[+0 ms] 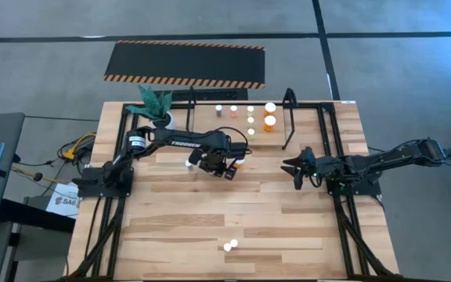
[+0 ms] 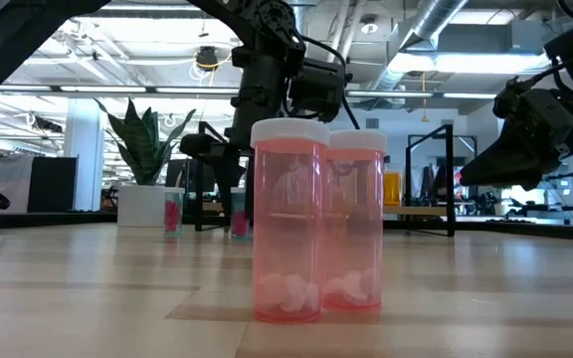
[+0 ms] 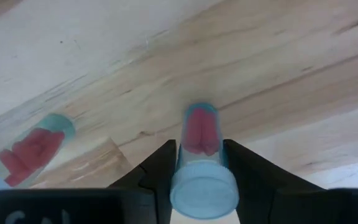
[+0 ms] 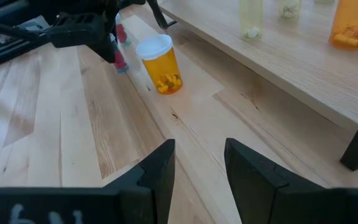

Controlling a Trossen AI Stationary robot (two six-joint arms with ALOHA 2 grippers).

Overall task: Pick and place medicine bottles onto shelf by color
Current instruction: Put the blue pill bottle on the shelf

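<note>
A small greenish bottle [image 3: 201, 134] with red pills and a white cap stands upright on the wooden table, and my left gripper [image 3: 199, 144] comes straight down over it, part open around it, mid-table [image 1: 212, 162]. A second greenish bottle [image 3: 35, 149] stands close beside it on its base. An orange bottle [image 4: 162, 65] stands just to their right. Two pink bottles [image 2: 288, 219] stand at the near edge [image 1: 229, 245]. The black-framed shelf [image 1: 288, 117] at the far side carries several bottles, two of them orange [image 1: 269, 119]. My right gripper [image 4: 199, 155] waits open to the right [image 1: 296, 168]. My left gripper is part open around the greenish bottle's body just under its cap [image 3: 185, 152], one finger on each side. The fingers [image 3: 163, 168] point straight down from above. The bottle stands upright with its bottom [image 3: 201, 112] on the table.
A white pot with a green plant [image 1: 156, 106] stands at the shelf's left end. A black mat with striped edges [image 1: 185, 64] lies on the floor beyond the table. Bare wood lies between the arms and the two pink bottles.
</note>
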